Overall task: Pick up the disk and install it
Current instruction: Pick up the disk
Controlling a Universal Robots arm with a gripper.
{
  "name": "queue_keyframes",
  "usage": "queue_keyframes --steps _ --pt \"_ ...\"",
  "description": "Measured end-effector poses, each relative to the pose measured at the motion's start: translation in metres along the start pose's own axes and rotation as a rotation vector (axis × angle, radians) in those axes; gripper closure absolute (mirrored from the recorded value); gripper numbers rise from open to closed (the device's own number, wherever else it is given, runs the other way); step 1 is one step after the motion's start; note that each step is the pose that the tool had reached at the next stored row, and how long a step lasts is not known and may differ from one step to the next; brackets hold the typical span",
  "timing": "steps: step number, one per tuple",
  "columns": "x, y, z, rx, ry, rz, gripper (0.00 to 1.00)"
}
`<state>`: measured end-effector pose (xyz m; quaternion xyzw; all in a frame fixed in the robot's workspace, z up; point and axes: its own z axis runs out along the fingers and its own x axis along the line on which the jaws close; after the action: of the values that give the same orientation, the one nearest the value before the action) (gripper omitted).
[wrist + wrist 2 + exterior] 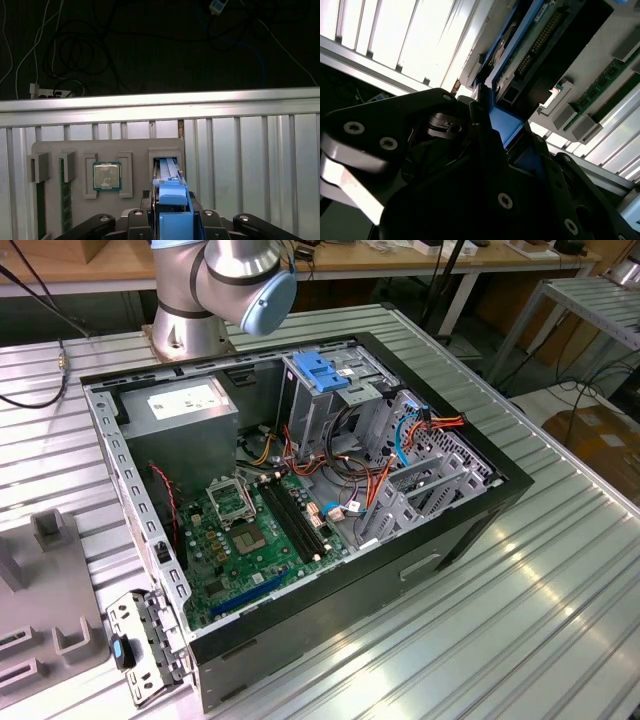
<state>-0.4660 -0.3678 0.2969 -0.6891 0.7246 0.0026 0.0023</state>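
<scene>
The computer case (300, 635) is lying at the middle of the tabletop (545, 625), the robot base (185, 330) standing behind it. The fixture tray (55, 615) is sitting at the exterior view's left edge, the disk (172, 192) standing in its slot beside the processor (106, 176).

We count one arm (225, 280), at the far side of the case (330, 620) in the exterior view, and one case. Inside the case we find one motherboard (250, 540), one power supply (180, 410) and one cage (330, 410) with a single blue latch (315, 370). Just beside the case, on the exterior view's left, we count one bracket (140, 640) and one tray (30, 600). In the first wrist view, the tray carries one processor (106, 176). In both wrist views we count two memory sticks (64, 200) and one disk (172, 200).
</scene>
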Motion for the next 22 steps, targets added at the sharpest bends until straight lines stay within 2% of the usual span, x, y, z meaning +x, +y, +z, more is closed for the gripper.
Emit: queue_keyframes --steps 6,16,22 --pt "0.0000 0.0000 0.0001 -0.0002 0.0001 -0.021 0.63" --pt "0.0000 0.0000 0.0002 -0.0002 0.0000 -0.022 0.63" --pt "-0.0001 0.0000 -0.0055 0.0000 -0.0011 -0.022 0.63"
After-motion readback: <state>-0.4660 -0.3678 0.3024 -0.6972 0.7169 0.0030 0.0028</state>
